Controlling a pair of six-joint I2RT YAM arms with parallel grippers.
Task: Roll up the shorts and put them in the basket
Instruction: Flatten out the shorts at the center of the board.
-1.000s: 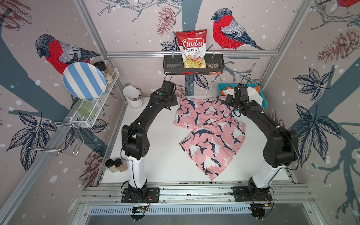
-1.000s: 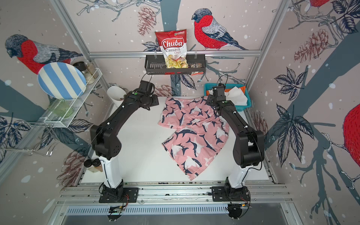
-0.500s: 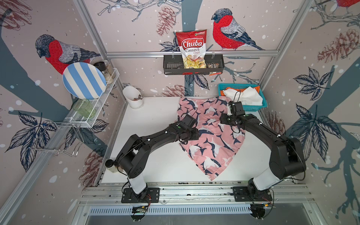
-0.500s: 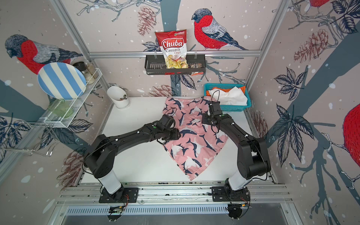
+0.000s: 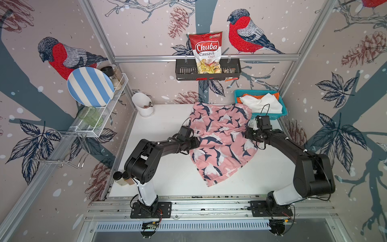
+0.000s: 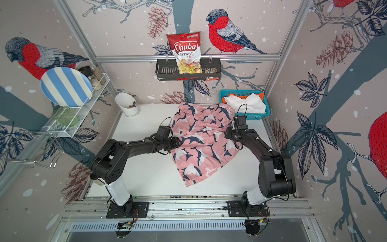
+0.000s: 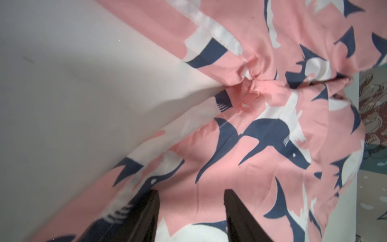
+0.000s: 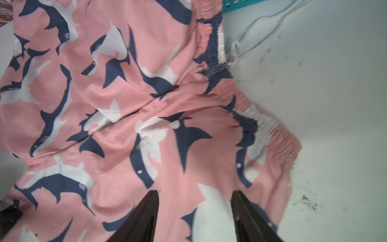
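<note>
One pink shorts (image 5: 219, 144) spread; two in basket (image 5: 277, 116).

**One label legible: the chip bag**

The red-and-white chip bag (image 5: 206, 52) stands in the black rack (image 5: 184, 72) on the back wall. It reads "Chuba" in large white script, with "Cassava" in dark letters and "Chips" in red beneath. Both top views show the same wording. A small green logo on the bag's top edge is too small to read, as is the print on the small packets (image 5: 230, 78) at the rack.
</note>
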